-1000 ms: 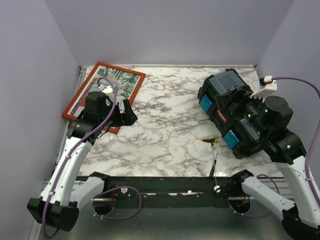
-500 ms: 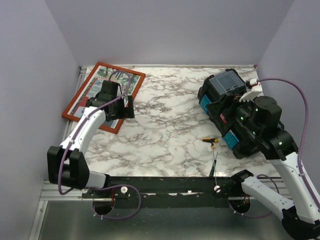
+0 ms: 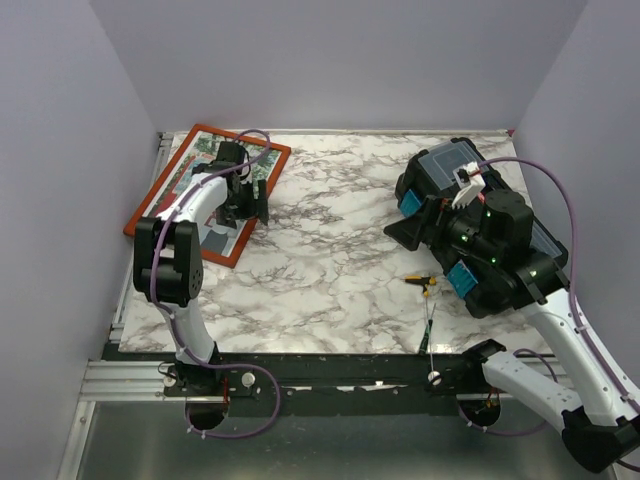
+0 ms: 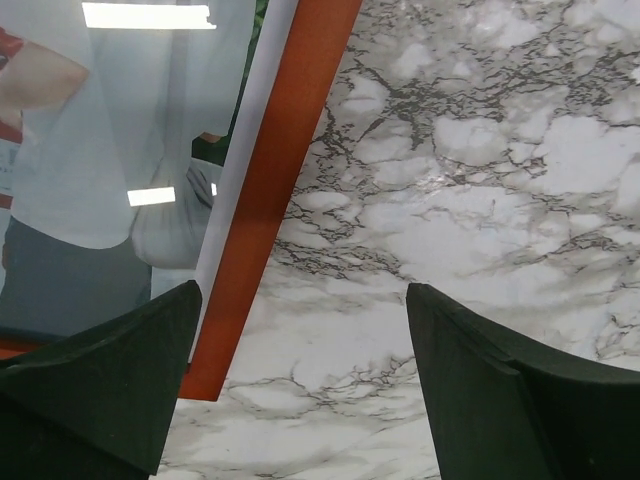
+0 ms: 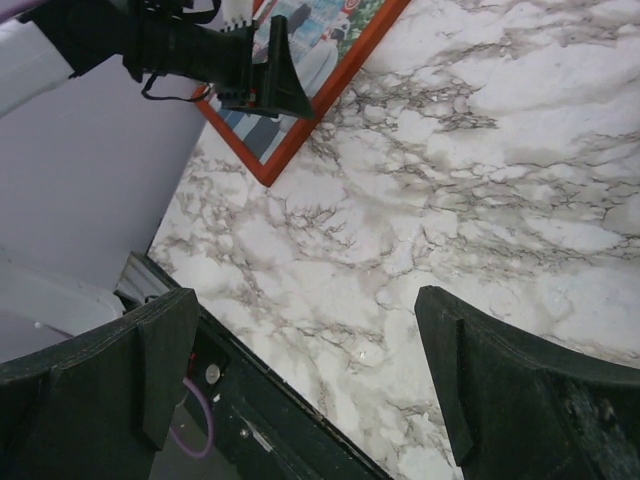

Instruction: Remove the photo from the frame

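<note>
The orange-red frame (image 3: 150, 205) lies flat at the table's back left, and the photo (image 3: 214, 240) shows under its glass. My left gripper (image 3: 247, 205) hovers low over the frame's right edge. In the left wrist view that edge (image 4: 285, 180) runs up between the fingers of the left gripper (image 4: 300, 345). One finger stands over the photo (image 4: 90, 150) and the other over bare marble. The jaws are open and hold nothing. My right gripper (image 5: 305, 360) is open and empty, high above the middle of the table, looking toward the frame (image 5: 335, 70).
A black toolbox (image 3: 450, 165) with blue latches sits at the back right under the right arm. A small yellow-and-black screwdriver (image 3: 421, 282) and a thin rod (image 3: 429, 330) lie near the front right. Walls close in on the left and right.
The left arm has stretched out, carrying its gripper farther back along the frame's right edge. The right arm has swung left from above the toolbox toward the table's middle.
</note>
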You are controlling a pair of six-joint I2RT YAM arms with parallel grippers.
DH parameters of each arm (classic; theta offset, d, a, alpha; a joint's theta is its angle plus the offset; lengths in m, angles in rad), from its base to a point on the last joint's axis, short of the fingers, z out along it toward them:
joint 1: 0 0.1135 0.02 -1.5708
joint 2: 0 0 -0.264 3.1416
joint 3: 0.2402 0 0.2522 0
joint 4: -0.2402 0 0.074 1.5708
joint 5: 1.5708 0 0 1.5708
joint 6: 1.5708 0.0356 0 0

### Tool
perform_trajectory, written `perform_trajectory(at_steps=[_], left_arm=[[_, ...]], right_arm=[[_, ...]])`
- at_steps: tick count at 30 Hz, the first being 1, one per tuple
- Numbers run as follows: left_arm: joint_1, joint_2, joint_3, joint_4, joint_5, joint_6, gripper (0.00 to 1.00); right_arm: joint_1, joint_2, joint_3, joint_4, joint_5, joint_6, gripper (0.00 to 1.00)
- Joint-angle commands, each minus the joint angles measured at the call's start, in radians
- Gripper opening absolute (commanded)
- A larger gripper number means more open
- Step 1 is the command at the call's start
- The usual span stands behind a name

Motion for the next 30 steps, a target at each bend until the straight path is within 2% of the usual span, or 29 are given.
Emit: perform_trajectory(at_steps=[1,5,7,10,21,23,26,30], left_arm=[[0.0,0.04,0.021,-0.037,0.002,0.015,0.82],[0.001,0.06,0.024,-0.037,-0.028,0.012,0.81],[0.002,0.076,0.024,-0.041,-0.035,0.012,0.68],[0.002,0.102,0.034,-0.054,-0.02,0.015,0.56],[0.039,0.1,0.046,-0.065,-0.007,-0.017,0.56],[0.044,0.07,0.028,-0.046,0.0,-0.021,0.61],[0.048,0.022,-0.004,-0.008,0.021,-0.034,0.75],[0.051,0.067,0.021,-0.037,0.025,-0.025,0.76]], right_arm=[[-0.001,-0.002,-0.003,0.061,-0.08,0.029,1.0],[0.0,-0.001,-0.002,0.067,-0.096,0.033,0.99],[0.002,-0.004,-0.011,0.072,-0.101,0.041,0.99],[0.002,-0.008,-0.028,0.08,-0.109,0.051,0.98],[0.039,0.01,-0.041,0.105,-0.097,0.083,0.97],[0.078,0.033,-0.058,0.132,-0.051,0.108,0.96],[0.184,0.113,-0.052,0.135,0.072,0.143,0.94],[0.361,0.216,-0.002,0.151,0.244,0.162,0.94]])
